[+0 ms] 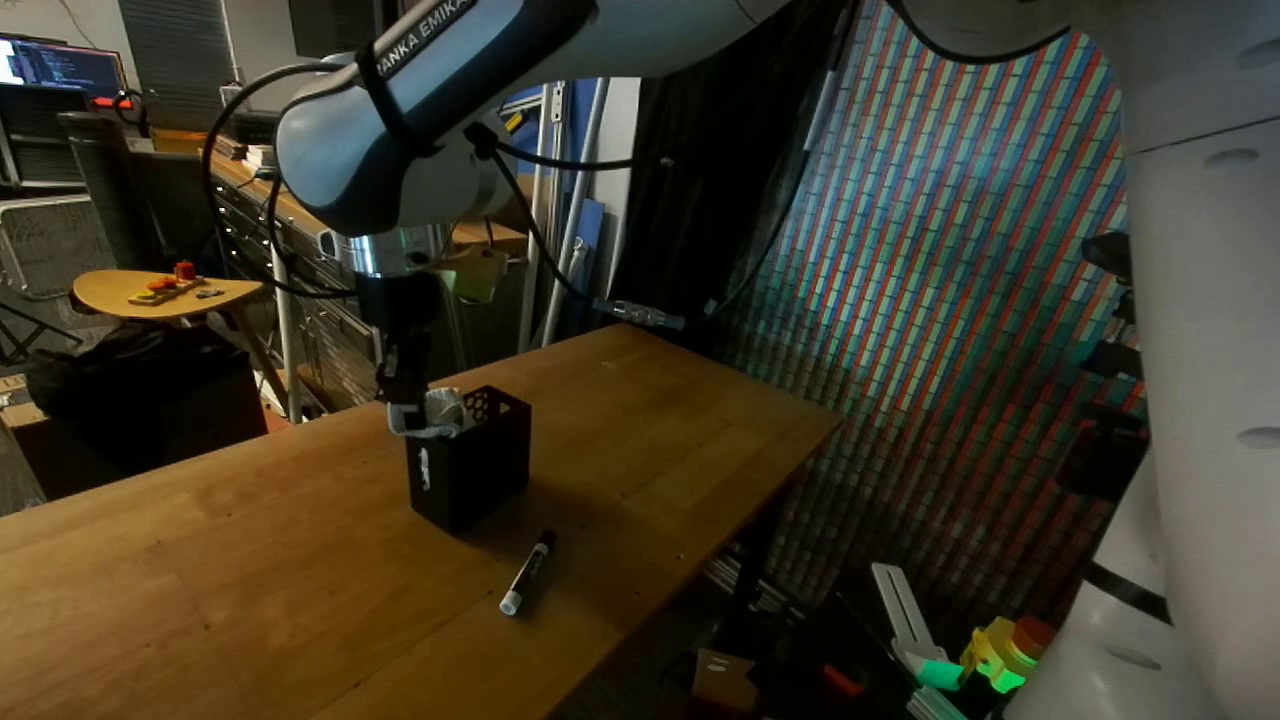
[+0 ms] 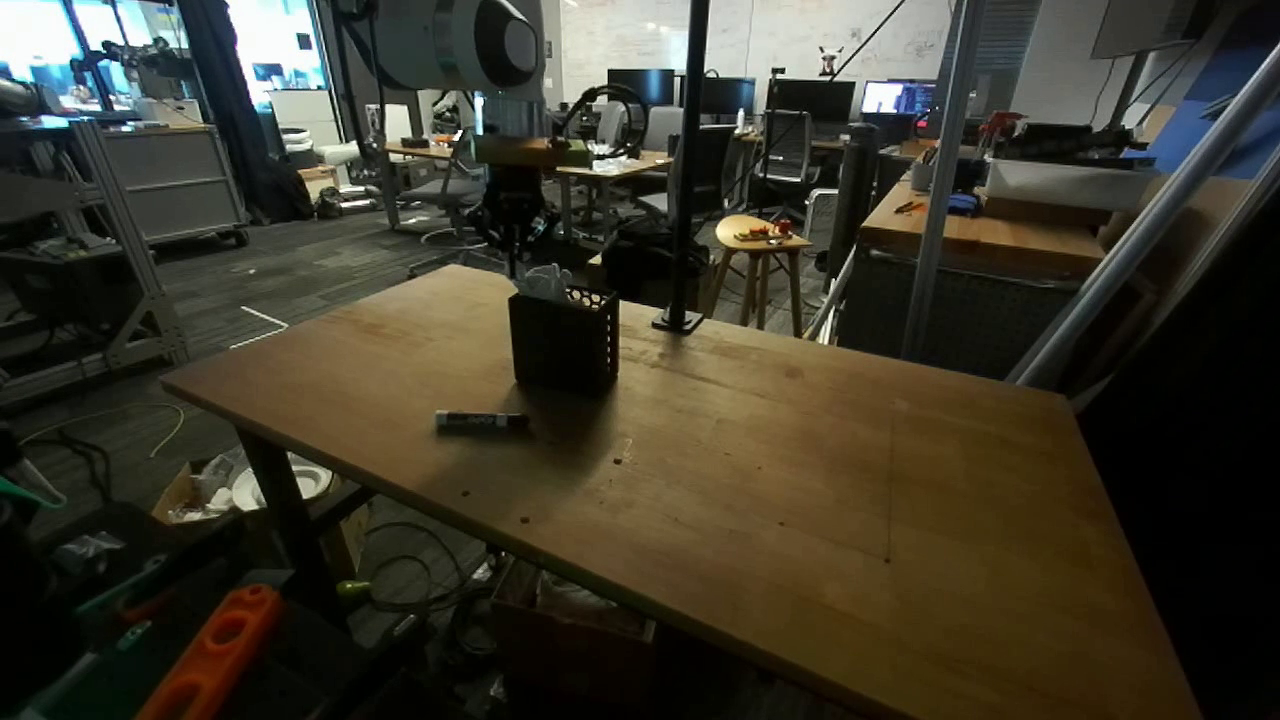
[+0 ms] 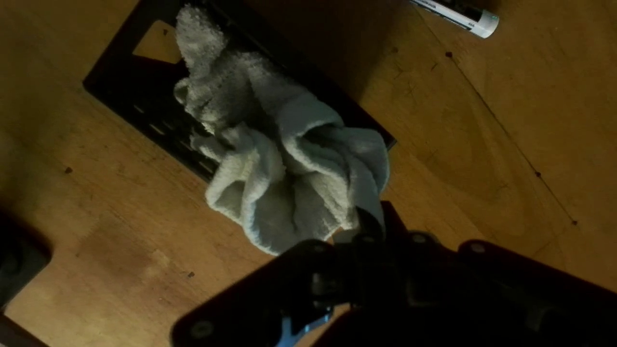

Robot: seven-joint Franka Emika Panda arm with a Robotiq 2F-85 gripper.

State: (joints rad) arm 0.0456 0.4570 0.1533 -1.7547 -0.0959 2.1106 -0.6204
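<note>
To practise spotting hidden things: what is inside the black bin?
A crumpled white cloth, pinched by the claw, sits partly in the black bin and reaches past its rim. Dark interior shows; anything beneath the cloth is covered.

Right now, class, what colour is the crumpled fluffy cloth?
The crumpled fluffy cloth looks off-white with greyish shading; it shows best in the wrist view.
</note>
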